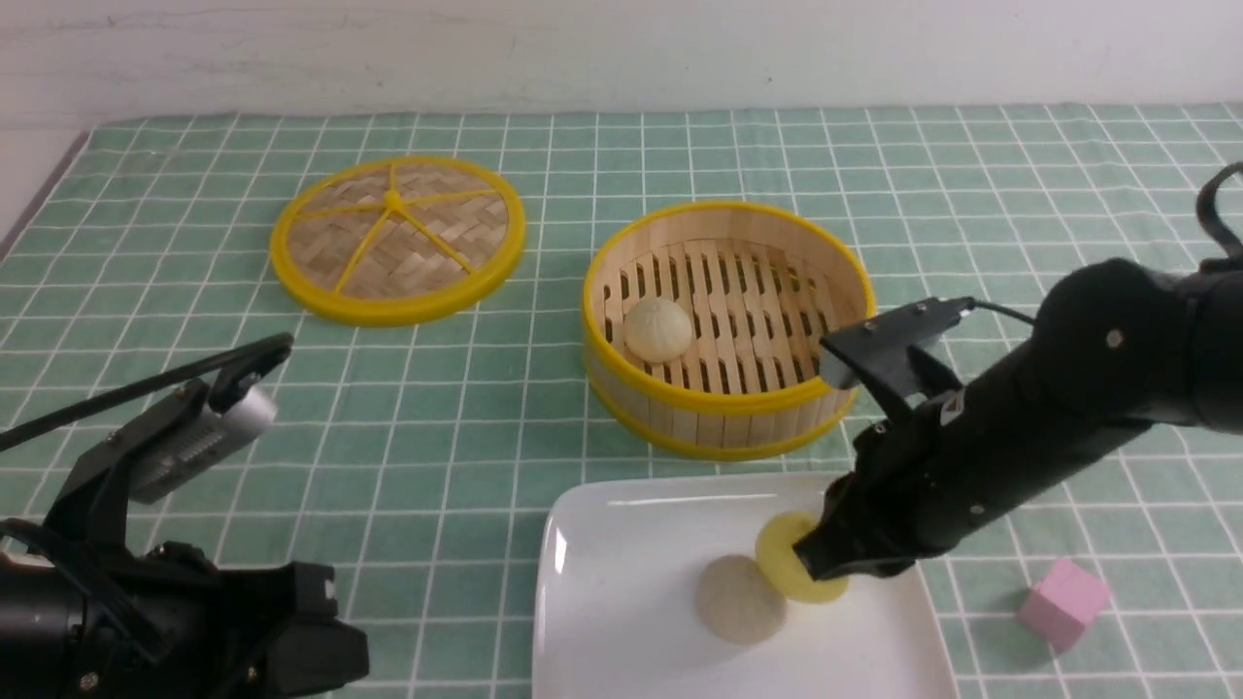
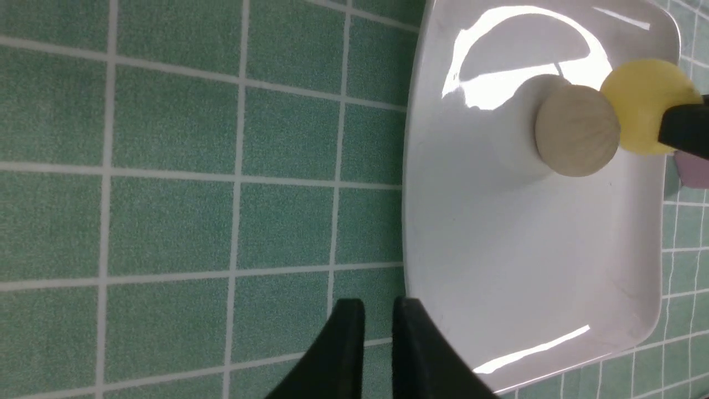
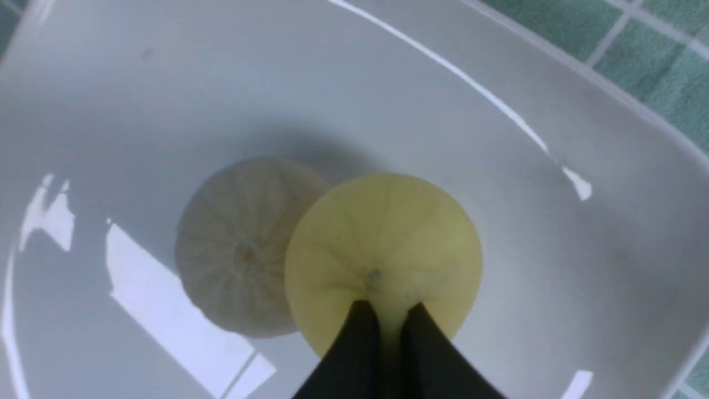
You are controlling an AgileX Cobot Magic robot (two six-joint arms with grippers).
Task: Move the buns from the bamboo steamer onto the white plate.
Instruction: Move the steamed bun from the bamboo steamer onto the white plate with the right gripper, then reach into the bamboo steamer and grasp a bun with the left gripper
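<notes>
The bamboo steamer [image 1: 719, 403] stands at mid table with one cream-white pleated bun [image 1: 657, 329] on its slatted floor. In front of it lies the white plate [image 1: 621, 544] [image 2: 498, 249] [image 3: 166, 83]. A pale yellow bun [image 1: 782, 553] [image 2: 637, 105] [image 3: 388, 233] rests on the plate, touching a darker beige-tan bun [image 1: 740, 599] [image 2: 576, 130] [image 3: 238, 244]. My right gripper [image 1: 821, 568] [image 3: 390, 318] is down on the yellow bun, its fingers pinched on the bun's top. My left gripper [image 2: 378, 310] hovers beside the plate's left edge, jaws nearly together and empty.
The flat woven lid [image 1: 397, 238] lies at the back left on the green checked cloth. A pink cube [image 1: 1062, 602] sits right of the plate, close to my right arm. My left arm [image 1: 146, 602] fills the near left corner.
</notes>
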